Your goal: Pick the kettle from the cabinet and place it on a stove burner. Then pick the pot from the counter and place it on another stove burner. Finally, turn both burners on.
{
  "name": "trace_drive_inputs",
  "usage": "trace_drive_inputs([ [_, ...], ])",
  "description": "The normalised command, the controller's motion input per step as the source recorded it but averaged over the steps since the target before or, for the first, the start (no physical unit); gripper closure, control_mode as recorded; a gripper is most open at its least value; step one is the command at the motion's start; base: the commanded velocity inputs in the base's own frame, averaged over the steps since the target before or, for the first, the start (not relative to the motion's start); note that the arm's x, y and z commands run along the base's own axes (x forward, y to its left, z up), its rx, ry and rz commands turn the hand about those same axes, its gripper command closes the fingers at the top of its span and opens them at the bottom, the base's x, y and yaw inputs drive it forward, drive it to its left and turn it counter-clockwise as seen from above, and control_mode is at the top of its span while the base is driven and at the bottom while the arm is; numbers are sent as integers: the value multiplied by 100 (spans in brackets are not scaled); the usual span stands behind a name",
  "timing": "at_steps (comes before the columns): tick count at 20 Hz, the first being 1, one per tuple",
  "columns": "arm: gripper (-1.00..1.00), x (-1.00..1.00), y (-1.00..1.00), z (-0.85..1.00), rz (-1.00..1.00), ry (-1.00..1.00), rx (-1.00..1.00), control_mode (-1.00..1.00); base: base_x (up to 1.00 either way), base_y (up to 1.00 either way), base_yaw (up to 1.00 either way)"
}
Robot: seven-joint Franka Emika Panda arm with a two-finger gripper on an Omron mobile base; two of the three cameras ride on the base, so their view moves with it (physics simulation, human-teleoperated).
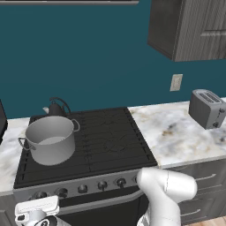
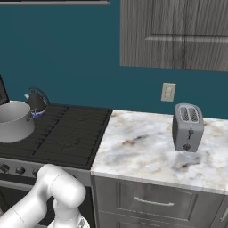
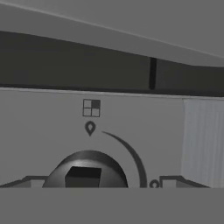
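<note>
Pot [image 1: 50,139] set on the front left grate of the stove [image 1: 110,141], kettle [image 1: 56,108] just behind it on the back left grate, handle looping up against the teal wall. From the right base view, same pair at the stove's far left: pot [image 2: 13,120] in front, kettle [image 2: 36,102] just behind and beside it.

Gripper [image 3: 105,183] low at the stove's front panel, pointed straight at one dark round knob [image 3: 87,168]. Knob between the two fingertips [image 3: 26,182], one tip on each side of it, the left one right up at the knob's edge, the right one apart from it with panel showing in the gap. Fingers spread wide, wider than the knob, holding nothing. Above the knob on the panel, a small burner diagram [image 3: 91,107] and a pointer mark [image 3: 90,128], with a curved dial line sweeping round the knob's right side.

Toaster [image 2: 187,127] on the marble counter [image 2: 142,149], well to the right of the stove. Upper cabinet [image 2: 173,33] above the counter.
</note>
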Motion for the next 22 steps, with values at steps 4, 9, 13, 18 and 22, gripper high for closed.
trace_drive_inputs([
  [4, 100, 3, 13, -7, 0, 0, 0, -100, 0, 0, 0],
  [9, 100, -8, -4, -1, 0, -1, 2, -100, 0, 0, 0],
  [13, 100, -9, -6, 0, 0, 0, 2, -100, 0, 0, 0],
  [18, 100, -2, -1, 0, 0, 0, 1, -100, 0, 0, 0],
  [22, 100, 0, 0, 0, 0, 0, 0, -100, 0, 0, 0],
])
